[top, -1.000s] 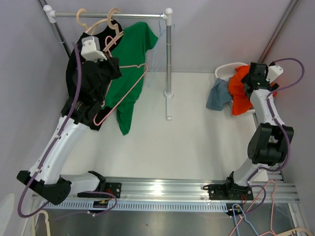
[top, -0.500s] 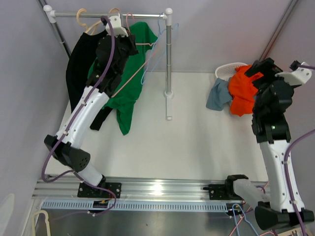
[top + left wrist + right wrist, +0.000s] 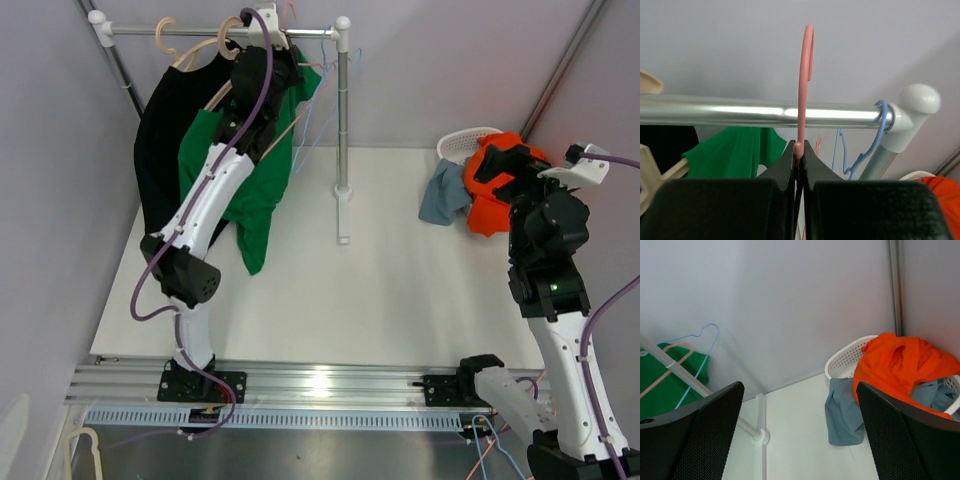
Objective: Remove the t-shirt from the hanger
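Nearest you, the white table (image 3: 380, 280) runs out from the arm bases at 6 o'clock. At about 3 o'clock in the overhead view your right gripper (image 3: 508, 160) hangs in the air with its jaws spread wide and nothing between them; its own camera shows the two black fingers (image 3: 695, 435) well apart, framing the table. Just beyond it, at 2 o'clock, sits the white perforated plastic basket (image 3: 845, 357), with a crumpled orange garment (image 3: 895, 360) heaped over its rim and a grey-blue cloth (image 3: 842, 407) spilling down onto the table. On your left, the arm reaches far up toward 11 o'clock, over the green t-shirt (image 3: 255, 190), which hangs below the rail with its lower end down near the table. You cannot tell which hanger carries it. A black garment (image 3: 160, 140) hangs just to its 9 o'clock side. Farthest out, your left gripper (image 3: 799, 150) is clamped tight on the neck of the thin pink wire hanger (image 3: 802, 90), whose hook rises upright in front of the shiny metal rail (image 3: 740, 112). A blue wire hanger (image 3: 875, 135) is hooked over the rail at its 3 o'clock end.
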You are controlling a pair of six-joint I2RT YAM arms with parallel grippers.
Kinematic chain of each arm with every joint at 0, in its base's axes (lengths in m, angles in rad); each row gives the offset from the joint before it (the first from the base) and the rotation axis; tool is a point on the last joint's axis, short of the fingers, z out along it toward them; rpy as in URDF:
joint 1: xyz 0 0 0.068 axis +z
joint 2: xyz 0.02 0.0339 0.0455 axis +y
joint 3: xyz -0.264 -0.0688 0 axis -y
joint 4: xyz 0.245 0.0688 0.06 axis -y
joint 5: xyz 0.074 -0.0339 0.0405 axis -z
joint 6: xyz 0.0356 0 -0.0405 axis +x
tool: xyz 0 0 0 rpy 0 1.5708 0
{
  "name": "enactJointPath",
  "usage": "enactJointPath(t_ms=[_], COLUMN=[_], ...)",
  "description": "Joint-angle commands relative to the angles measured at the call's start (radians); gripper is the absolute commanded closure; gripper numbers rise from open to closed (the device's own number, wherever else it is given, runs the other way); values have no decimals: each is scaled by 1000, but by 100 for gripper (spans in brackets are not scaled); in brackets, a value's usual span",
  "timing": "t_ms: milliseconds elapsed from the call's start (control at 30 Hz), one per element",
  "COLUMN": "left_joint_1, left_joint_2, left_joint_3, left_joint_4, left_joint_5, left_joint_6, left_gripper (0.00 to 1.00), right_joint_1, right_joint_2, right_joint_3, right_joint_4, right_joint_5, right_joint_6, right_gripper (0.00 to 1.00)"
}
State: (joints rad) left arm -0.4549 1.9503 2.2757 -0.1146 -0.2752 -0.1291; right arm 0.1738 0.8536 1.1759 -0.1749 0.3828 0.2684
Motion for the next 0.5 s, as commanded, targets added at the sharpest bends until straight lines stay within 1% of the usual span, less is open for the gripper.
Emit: enactJointPath(t_ms=[0,67,133,200,267,300,333,400,433,467], left_joint_1=[15,18,24,25,27,27,28,36,42,59], left_joint_2=[50,64,73,68,49,24,7,-31,-75,-99], left_joint_3=[54,56,65,64,59,44,32,-14,-25,-39], left_joint_4=[35,55,44,29,10,3,1,4,1,-6], left_joint_5=[21,31,71,76,93,91,91,111,120,146], left_joint_6=[26,25,17,0,-20,-24,-26,-29,-35,-61], left_gripper=[99,99,99,99,89,79,65,61,55,52], right_joint_1=[15,20,26,30,33,36,39,47,52,59], right_joint_2=[-54,-65,-68,-74,-77,-76,-74,-73,-73,-73], right_joint_3=[10,19,33,34,34,36,36,34,34,33], right_joint_4=[12,-8,-29,-44,-49,-52,-54,-61,-67,-69], right_joint_5=[-41,-44,-51,-45,-41,-44,-45,-45,-48,-45], right_joint_6=[-1,-1,-1,2,3,9,9,17,18,18], right_gripper=[1,1,1,0,0,0,0,1,1,0])
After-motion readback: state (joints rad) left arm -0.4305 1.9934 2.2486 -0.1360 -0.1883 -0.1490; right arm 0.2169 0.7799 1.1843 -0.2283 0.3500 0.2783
